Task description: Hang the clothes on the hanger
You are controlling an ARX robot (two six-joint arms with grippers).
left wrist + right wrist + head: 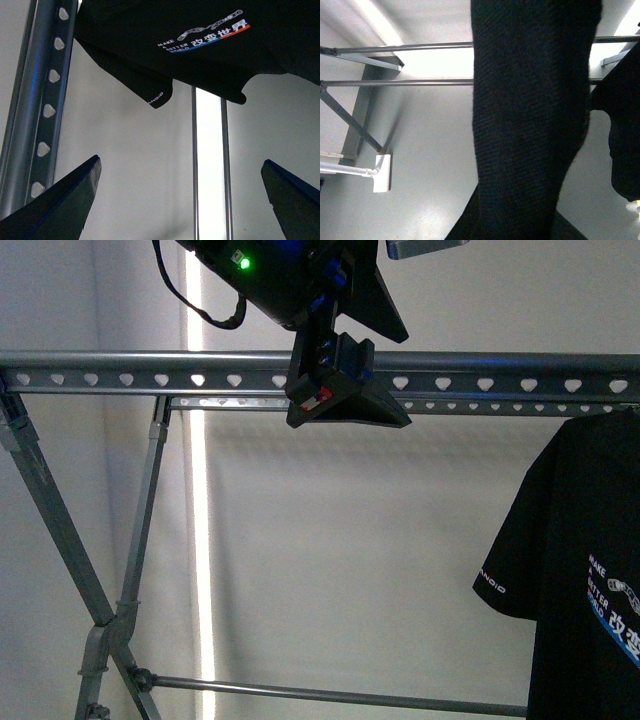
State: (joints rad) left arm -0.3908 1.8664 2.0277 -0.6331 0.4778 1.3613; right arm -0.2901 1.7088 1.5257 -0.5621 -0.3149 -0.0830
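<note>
The black T-shirt hangs at the right end of the grey metal rack's rail, which is punched with heart-shaped holes. Its sleeve and white print show. In the left wrist view the T-shirt hangs beside the rail. My left gripper is open and empty, raised in front of the rail's middle, well left of the shirt; its fingers stand far apart. My right gripper is shut on the T-shirt, whose cloth covers its jaws. It is out of the front view.
The rack's crossed legs stand at the left, with a low cross bar between them. A plain light wall is behind. In the right wrist view, rack bars cross above a grey floor with a white block.
</note>
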